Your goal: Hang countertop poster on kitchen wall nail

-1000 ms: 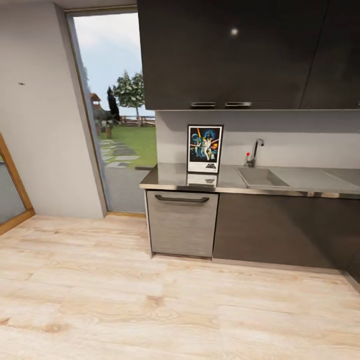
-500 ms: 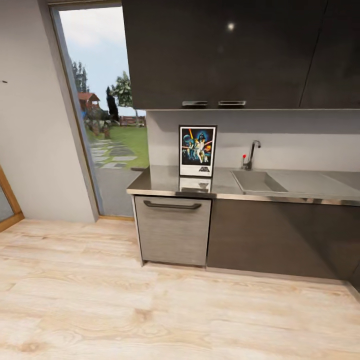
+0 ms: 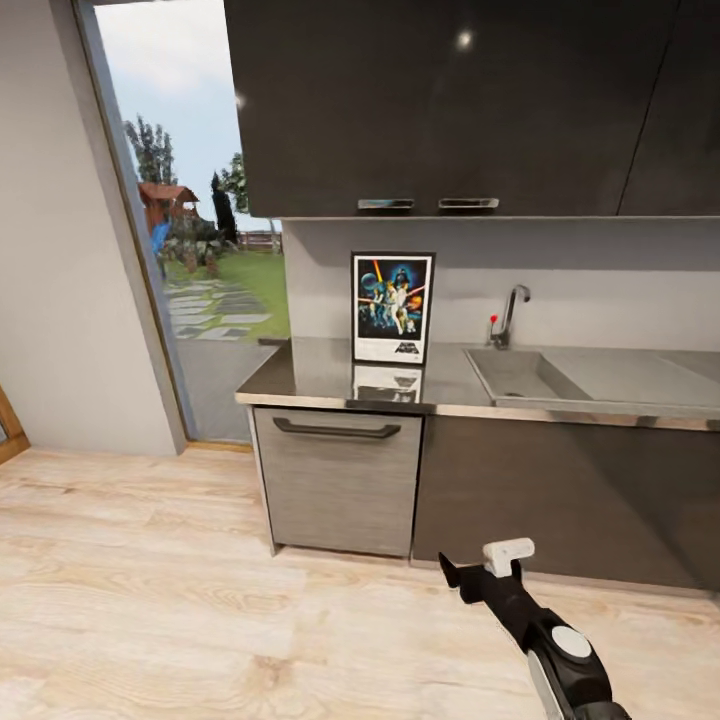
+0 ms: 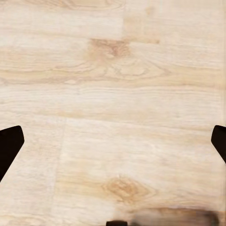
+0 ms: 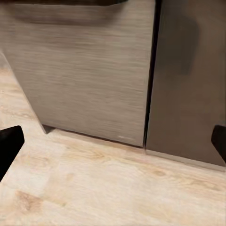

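Left of the sink [image 3: 520, 372], poster [image 3: 393, 308] is standing upright on the bench [image 3: 310, 372] against the wall. Right pincer [image 3: 480, 568] is hanging low before the cabinets, jaws spread, empty. Left pincer [image 4: 113, 146] is facing floor, jaws apart.

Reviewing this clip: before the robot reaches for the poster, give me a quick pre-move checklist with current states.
1. Poster upright on the kitchen countertop, against the back wall: ok.
2. Right end effector open and empty: ok.
3. Left end effector open, facing the floor: ok.
4. Right end effector raised to poster height: not ok, it is low before the cabinet front.
5. Wall nail located: cannot tell.
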Motion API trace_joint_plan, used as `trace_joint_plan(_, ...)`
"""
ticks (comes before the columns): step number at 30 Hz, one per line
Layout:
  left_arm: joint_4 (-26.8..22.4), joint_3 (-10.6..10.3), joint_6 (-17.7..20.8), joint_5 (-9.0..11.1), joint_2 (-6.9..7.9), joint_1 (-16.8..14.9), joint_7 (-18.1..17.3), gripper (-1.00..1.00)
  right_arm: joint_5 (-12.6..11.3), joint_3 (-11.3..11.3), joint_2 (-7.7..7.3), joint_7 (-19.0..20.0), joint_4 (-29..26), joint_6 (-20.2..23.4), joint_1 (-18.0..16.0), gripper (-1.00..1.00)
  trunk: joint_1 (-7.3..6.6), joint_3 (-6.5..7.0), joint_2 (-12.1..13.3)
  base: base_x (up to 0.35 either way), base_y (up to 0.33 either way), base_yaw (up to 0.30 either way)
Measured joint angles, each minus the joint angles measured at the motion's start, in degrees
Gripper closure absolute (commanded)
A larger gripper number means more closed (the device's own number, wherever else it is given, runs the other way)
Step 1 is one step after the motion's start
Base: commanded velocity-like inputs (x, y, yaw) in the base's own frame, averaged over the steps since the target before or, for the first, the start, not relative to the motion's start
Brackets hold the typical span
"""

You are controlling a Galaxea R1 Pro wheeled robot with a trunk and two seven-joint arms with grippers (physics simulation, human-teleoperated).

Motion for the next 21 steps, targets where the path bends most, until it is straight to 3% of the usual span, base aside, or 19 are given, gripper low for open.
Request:
trace_joint_plan(5, 0.0, 0.0, 0.0, 0.0, 0.0, 0.0, 0.0, -1.0, -0.1, -0.2, -0.88, 4.7, -4.1, 5.7, -2.5, -1.0, 0.0, 0.0, 0.0, 0.296, -0.149, 0.0)
trace_joint_plan(9, 0.0, 0.0, 0.1, 0.0, 0.0, 0.0, 0.0, -1.0, -0.2, -0.7, -1.91, 9.9, -5.2, 11.3, -7.7, -1.0, 0.0, 0.0, 0.0, 0.284, -0.161, 0.0)
trace_joint_plan(12, 0.0, 0.0, 0.1, 0.0, 0.0, 0.0, 0.1, -1.0, -0.2, -2.5, -2.27, 14.3, -5.4, 15.1, -11.3, -1.0, 0.01, 0.0, 0.0, 0.221, -0.141, 0.0)
trace_joint_plan(14, 0.0, 0.0, 0.1, 0.0, 0.0, 0.0, 0.1, -1.0, -0.2, -5.0, -2.45, 19.2, -5.5, 19.2, -14.9, -1.0, 0.02, 0.0, 0.0, 0.131, -0.086, 0.0)
trace_joint_plan(18, -0.1, 0.0, 0.1, 0.0, 0.0, 0.0, 0.1, -1.0, -0.1, -7.4, -2.63, 24.1, -5.6, 24.8, -19.9, -1.0, 0.03, 0.0, 0.0, 0.066, -0.043, 0.0)
trace_joint_plan(21, -0.1, 0.0, 0.0, 0.1, 0.0, 0.0, 0.1, -1.0, -0.2, -8.7, -2.89, 27.4, -5.6, 30.3, -26.3, -1.0, 0.03, 0.01, 0.0, 0.021, -0.014, 0.0)
